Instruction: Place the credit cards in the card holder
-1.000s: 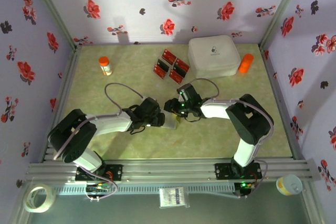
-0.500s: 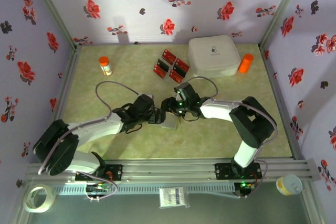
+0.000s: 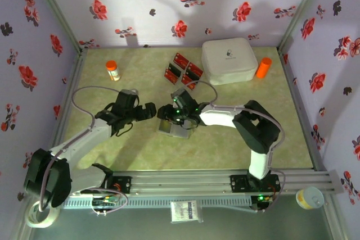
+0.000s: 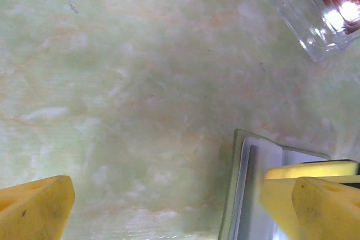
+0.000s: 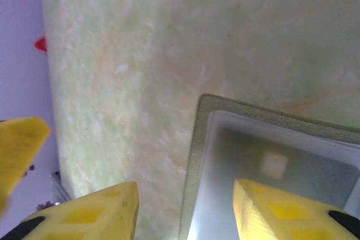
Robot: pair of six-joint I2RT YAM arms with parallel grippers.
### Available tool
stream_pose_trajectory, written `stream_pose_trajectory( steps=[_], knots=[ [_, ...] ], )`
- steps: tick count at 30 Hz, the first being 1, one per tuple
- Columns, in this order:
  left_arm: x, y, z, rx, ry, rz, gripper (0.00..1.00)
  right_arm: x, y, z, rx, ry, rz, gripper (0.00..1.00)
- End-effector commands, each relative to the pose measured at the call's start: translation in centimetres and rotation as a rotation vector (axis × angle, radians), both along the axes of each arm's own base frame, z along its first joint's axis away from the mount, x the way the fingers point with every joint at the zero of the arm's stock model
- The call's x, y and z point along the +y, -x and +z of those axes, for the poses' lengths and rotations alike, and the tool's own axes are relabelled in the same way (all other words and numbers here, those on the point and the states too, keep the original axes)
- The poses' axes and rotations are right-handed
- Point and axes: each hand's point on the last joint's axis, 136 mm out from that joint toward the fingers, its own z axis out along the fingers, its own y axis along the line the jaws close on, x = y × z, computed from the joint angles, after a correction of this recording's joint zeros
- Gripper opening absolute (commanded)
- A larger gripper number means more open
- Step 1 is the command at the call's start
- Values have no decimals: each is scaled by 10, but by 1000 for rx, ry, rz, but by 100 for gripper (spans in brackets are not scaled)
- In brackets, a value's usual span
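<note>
Left pincer [image 3: 149,109]: released, jaws spread wide, nothing between them, over bare worktop [image 3: 225,153]. In the left wrist view the card holder [image 4: 247,195] lies just beside its right finger [image 4: 329,209].

Right pincer [image 5: 185,195]: half spread, nothing pinched. It sits low over the card holder's left edge, one finger [image 5: 284,212] above the grey inside, the other [image 5: 90,214] above the worktop beside it.

Card holder lies open and flat, grey side up with an olive rim, mid-worktop, close to both pincer tips and between the two arms. A dark card is visible in it.

The other credit cards [image 3: 183,68] are well apart from it, toward the back wall, in a cluster. Up close they sit in a clear tray [image 4: 306,23].

White box [image 3: 229,60] is just right of the cards, with an orange cylinder [image 3: 262,67] at its right side. An orange-capped bottle [image 3: 112,70] stands back left.
</note>
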Motion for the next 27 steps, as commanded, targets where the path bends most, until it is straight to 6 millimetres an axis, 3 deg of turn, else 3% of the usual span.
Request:
stream_pose_trajectory(
  steps=[1,19,27],
  knots=[
    [1,2,4,14,9,-47,100,5,-4,-10,28,15,-28,48],
    [-1,9,-19,91,40,-65,100,-21,-4,-5,-7,18,-61,45],
    [-4,11,-23,105,52,-69,100,-37,-4,-15,11,36,-79,16]
  ],
)
